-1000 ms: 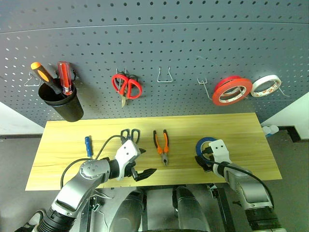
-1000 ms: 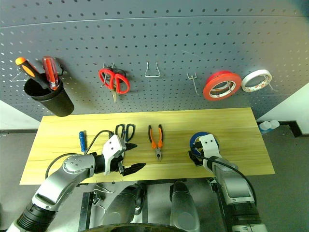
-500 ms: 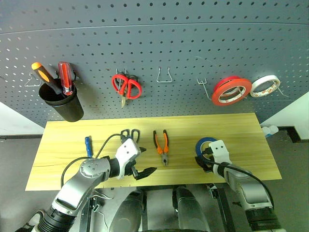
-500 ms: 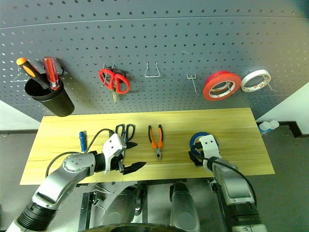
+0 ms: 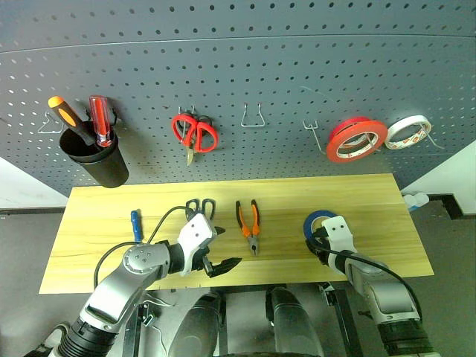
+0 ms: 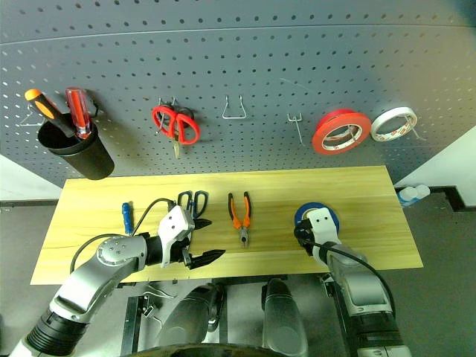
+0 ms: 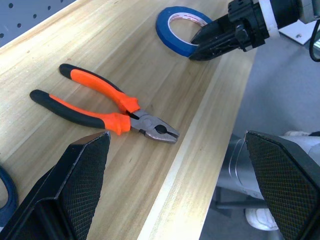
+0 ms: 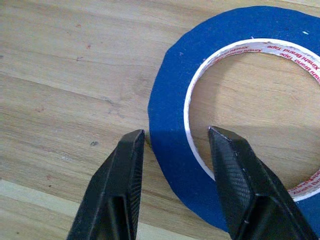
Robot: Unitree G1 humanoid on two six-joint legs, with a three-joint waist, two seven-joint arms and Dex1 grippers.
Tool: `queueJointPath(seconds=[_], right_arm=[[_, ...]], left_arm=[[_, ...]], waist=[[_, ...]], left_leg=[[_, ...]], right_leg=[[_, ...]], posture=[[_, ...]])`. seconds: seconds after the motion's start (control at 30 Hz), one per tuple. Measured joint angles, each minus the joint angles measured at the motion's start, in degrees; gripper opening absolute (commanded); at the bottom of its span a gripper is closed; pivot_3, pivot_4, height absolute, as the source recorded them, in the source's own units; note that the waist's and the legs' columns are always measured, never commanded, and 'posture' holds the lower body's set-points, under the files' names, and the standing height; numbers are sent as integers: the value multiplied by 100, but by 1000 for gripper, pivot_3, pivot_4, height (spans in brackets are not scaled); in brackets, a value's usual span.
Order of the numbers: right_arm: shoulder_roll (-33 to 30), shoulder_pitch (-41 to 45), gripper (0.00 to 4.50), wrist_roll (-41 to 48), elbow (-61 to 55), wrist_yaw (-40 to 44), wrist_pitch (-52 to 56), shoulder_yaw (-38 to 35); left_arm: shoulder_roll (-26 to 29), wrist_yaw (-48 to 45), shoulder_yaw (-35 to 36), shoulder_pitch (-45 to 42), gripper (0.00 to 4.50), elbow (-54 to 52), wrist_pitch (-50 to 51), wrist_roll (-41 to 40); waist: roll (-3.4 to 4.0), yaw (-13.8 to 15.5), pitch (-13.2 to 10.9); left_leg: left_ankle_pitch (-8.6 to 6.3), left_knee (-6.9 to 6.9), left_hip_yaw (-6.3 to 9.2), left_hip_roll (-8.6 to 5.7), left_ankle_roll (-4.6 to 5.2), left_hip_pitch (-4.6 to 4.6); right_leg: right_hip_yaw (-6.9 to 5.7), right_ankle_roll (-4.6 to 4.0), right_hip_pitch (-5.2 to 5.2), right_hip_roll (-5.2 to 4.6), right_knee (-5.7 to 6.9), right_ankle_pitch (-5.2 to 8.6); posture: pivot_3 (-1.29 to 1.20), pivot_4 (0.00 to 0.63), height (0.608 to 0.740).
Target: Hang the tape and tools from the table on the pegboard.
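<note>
- At the far left of the pegboard hangs a black cup with an orange screwdriver and a red screwdriver in it.
- On the left part of the table lies the small blue-handled screwdriver, flat on the wood.
- The left gripper hovers over the front edge of the table with its fingers spread wide and nothing between them.
- The scissors with dark handles lie just behind the left gripper; above them, red-handled scissors hang on the board.
- The pliers lie flat in the middle of the table, with the jaws toward the front edge.
- An empty wire hook is on the board above the pliers.
- The blue tape lies flat on the right part of the table.
- The right gripper is narrow: one finger stands inside the ring, the other just outside it, with the near wall of the roll between them. I cannot tell if the pads already press on it.
- A red-orange roll and a white roll hang at the right of the board.
</note>
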State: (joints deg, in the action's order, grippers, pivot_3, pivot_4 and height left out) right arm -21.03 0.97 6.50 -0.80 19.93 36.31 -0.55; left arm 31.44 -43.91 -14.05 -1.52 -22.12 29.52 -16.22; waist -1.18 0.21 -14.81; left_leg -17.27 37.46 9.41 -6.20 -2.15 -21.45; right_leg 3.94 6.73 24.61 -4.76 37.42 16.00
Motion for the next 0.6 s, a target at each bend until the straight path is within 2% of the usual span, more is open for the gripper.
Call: queueJointPath(seconds=[0.1,0.2,0.27,0.3,0.6], right_arm=[[0,-3,2043,4,0,5,-1,0],[2,-5,1467,16,0,9,-3,-4],[6,-5,834,45,-3,8,-5,-4],[6,-6,661,51,-5,8,-7,-5],[6,-13,661,64,-8,3,-7,-6]], left_arm=[[0,0,-1,9,4500,0,0,0],[0,1,-1,14,4500,0,1,0],[-2,2,-1,13,4500,0,1,-1],[-2,2,-1,13,4500,0,2,-1],[-1,7,-1,69,4500,-7,16,-2]], waist=[[1,0,0],[1,0,1],[1,0,1],[1,-1,1],[1,0,1]], left_leg=[[0,0,0,0,0,1],[0,0,0,0,0,0],[0,-1,0,1,0,1],[0,-1,0,1,0,1],[0,-1,1,1,0,1]], right_leg=[[0,0,0,0,0,0],[0,0,0,0,1,0],[0,0,0,0,2,0],[0,0,0,1,2,0],[0,0,0,1,2,0]], posture=[[23,238,720],[25,243,720],[25,244,720],[26,247,720],[25,250,720]])
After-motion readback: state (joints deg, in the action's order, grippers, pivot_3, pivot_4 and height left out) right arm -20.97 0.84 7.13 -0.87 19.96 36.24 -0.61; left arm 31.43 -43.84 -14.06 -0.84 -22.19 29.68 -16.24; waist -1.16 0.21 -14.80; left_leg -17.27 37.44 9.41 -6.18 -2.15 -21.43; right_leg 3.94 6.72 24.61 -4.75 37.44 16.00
